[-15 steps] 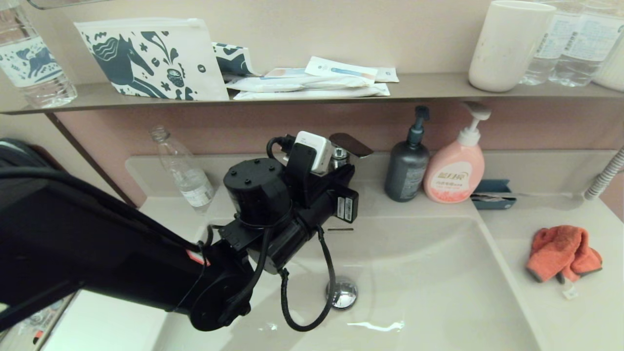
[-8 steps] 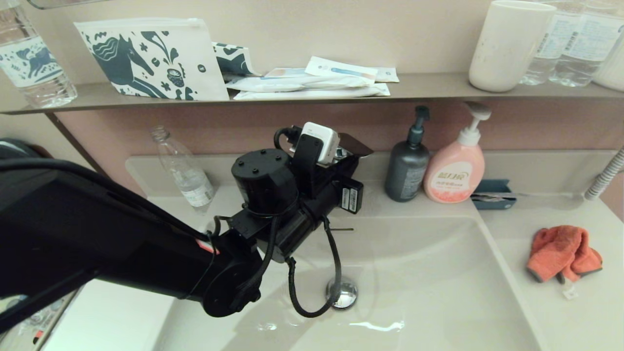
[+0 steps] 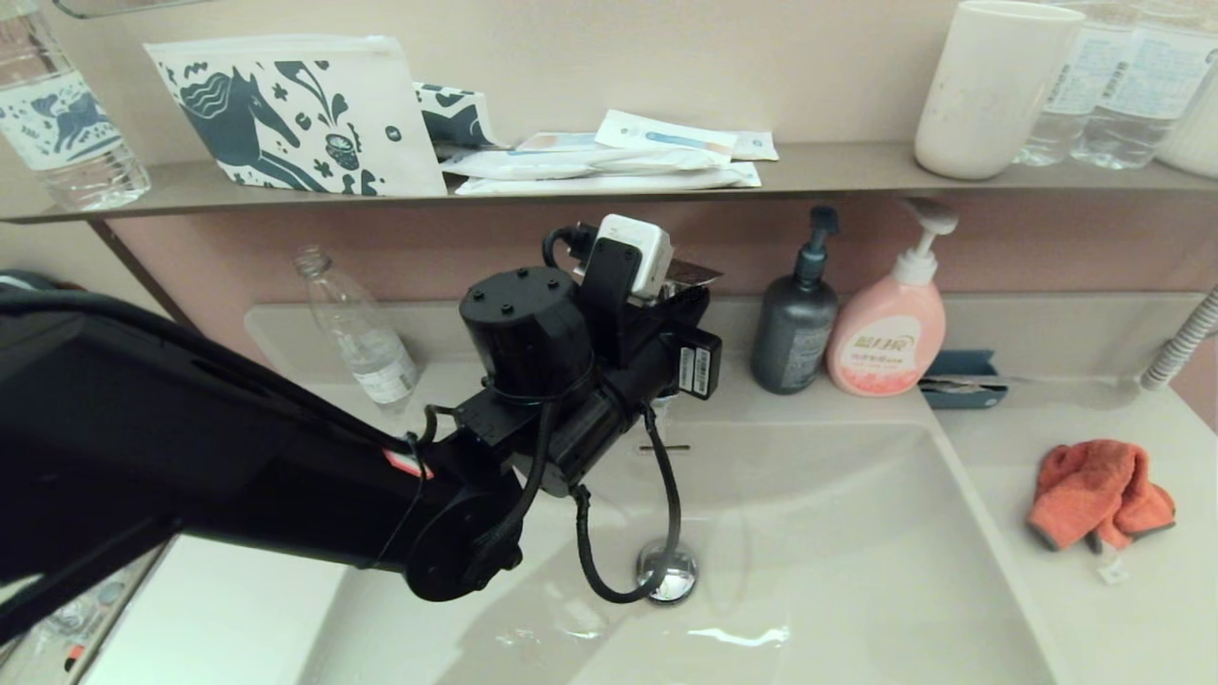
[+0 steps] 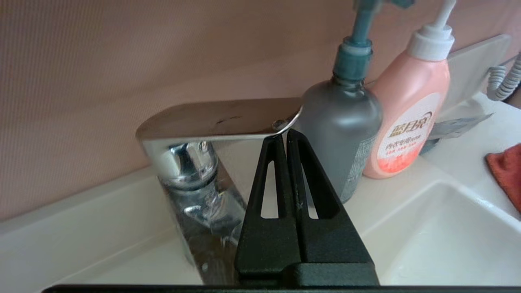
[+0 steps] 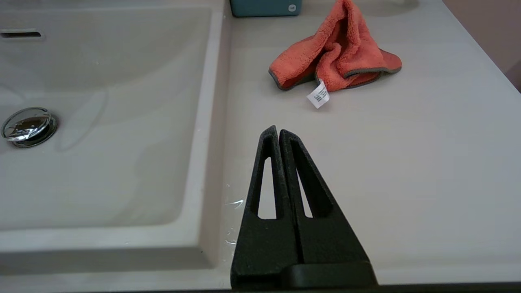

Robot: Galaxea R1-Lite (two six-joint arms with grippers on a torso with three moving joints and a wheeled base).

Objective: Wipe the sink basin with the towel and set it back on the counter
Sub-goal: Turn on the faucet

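Note:
The orange-red towel (image 3: 1094, 490) (image 5: 338, 57) lies crumpled on the counter (image 3: 1142, 609) (image 5: 407, 162) to the right of the sink basin (image 3: 837, 552) (image 5: 101, 162), its white tag toward the front. Nothing grips it. My left arm (image 3: 533, 400) reaches across the basin to the chrome tap (image 4: 191, 171) at the back. There my left gripper (image 4: 285, 134) is shut and empty, its tips touching the underside of the tap lever's (image 4: 220, 120) end. My right gripper (image 5: 279, 132), shut and empty, hovers over the counter beside the basin's right rim, short of the towel.
A grey pump bottle (image 3: 795, 333) and a pink soap bottle (image 3: 887, 333) stand right of the tap, with a blue tray (image 3: 961, 381) beyond. A clear bottle (image 3: 366, 342) stands at the back left. The chrome drain plug (image 3: 669, 571) sits mid-basin. A shelf (image 3: 837, 176) overhangs the back.
My left wrist has risen and moved back toward the tap. The tap lever's end now sits a little higher. The towel has not moved.

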